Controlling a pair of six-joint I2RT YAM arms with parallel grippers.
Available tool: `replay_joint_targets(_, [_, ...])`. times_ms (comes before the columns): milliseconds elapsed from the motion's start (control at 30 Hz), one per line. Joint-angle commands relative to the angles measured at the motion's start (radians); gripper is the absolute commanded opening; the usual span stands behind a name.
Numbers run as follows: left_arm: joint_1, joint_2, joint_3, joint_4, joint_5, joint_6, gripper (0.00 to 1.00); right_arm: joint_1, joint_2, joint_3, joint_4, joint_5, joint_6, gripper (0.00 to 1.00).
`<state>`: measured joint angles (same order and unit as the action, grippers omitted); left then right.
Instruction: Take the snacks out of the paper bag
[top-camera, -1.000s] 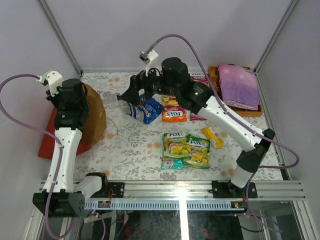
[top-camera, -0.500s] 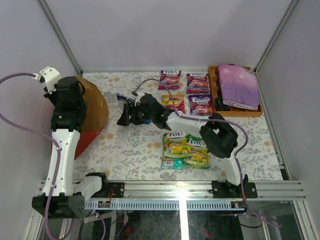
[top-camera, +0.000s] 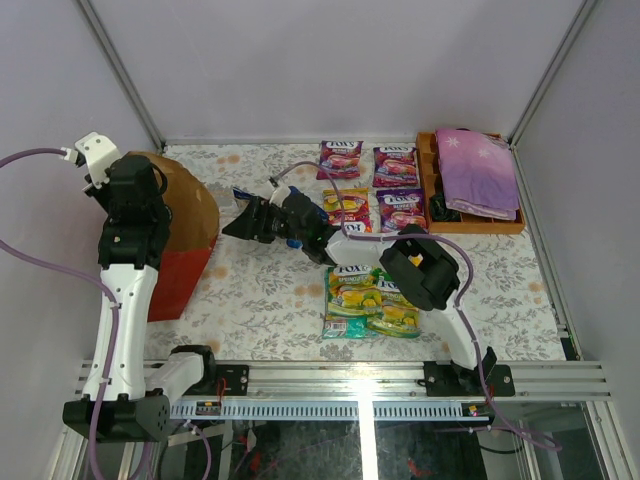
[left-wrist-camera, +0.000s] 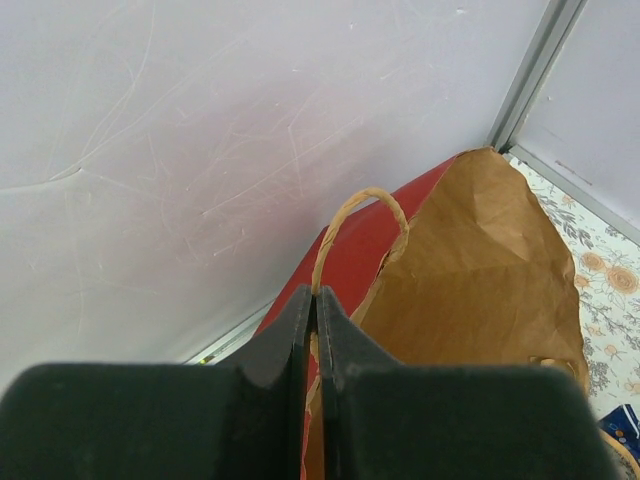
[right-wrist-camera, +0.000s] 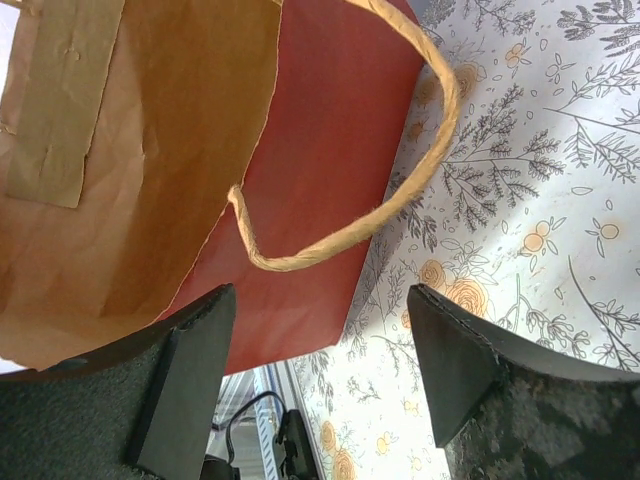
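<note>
Table (top-camera: 260, 300): covered with a floral cloth; seen whole only from above.
Paper bag (top-camera: 185, 210): lies at the table's left edge with its mouth turned toward the snacks. Red outside and brown kraft inside are both exposed.
Bag interior: shown best in the right wrist view, where only a kraft wall with a strip of tape (right-wrist-camera: 60, 100) is visible. Whether anything is inside cannot be told from any view.
Left gripper (left-wrist-camera: 312, 300): placed at the bag's upper rim. Its jaws are pressed together and pinch the rim where the cord handle (left-wrist-camera: 370, 193) rises. This pinch is seen only in the left wrist view and is hidden by the arm from above.
Right gripper (right-wrist-camera: 318, 300): held low just beside the bag's mouth, on the snack side. Its jaws are spread with nothing gripped. The bag's red face and the second cord handle (right-wrist-camera: 452, 100) are framed between them.
Wooden tray (top-camera: 490, 225): set well apart from the bag, at the far right. A folded purple cloth (top-camera: 478, 168) is held in it.
Doritos bag (top-camera: 308, 208): laid just right of the bag's mouth and partly covered by the right arm.
Green-yellow pouches (top-camera: 372, 300): grouped on the table right of the bag, toward the near edge.
Purple pouches (top-camera: 396, 165): laid out right of the bag, toward the far edge, near the tray.
Orange pouch (top-camera: 347, 203): placed between the Doritos bag and the purple pouches.
</note>
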<state>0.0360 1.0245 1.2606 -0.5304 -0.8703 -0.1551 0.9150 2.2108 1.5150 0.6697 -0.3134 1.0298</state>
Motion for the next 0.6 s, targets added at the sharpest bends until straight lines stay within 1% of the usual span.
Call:
replay_joint_targets(0, [0.007,-0.012,0.023,0.046,0.015,0.014,0.01,-0.009,-0.013,-0.002,0.157,0.058,0.049,0.78])
replay_joint_targets(100, [0.008,-0.012,0.022,0.047,0.02,0.017,0.01,-0.017,-0.018,-0.036,0.213,0.096,0.084,0.8])
replay_joint_targets(233, [0.008,-0.015,0.021,0.05,0.028,0.023,0.01,-0.026,-0.013,-0.086,0.339,0.123,0.146,0.81])
replay_joint_targets(367, [0.009,-0.012,0.024,0.049,0.037,0.022,0.01,-0.031,0.004,-0.078,0.362,0.124,0.179,0.8])
replay_joint_targets(467, [0.008,-0.015,0.024,0.049,0.039,0.023,0.0,-0.036,0.03,-0.06,0.372,0.117,0.215,0.77])
replay_joint_targets(500, [0.007,-0.015,0.024,0.049,0.041,0.023,0.0,-0.037,0.035,-0.058,0.378,0.115,0.224,0.74])
replay_joint_targets(533, [0.008,-0.017,0.023,0.048,0.042,0.023,0.0,-0.038,0.041,-0.055,0.385,0.111,0.229,0.69])
replay_joint_targets(567, [0.007,-0.017,0.023,0.049,0.043,0.023,0.0,-0.036,0.043,-0.052,0.39,0.106,0.233,0.61])
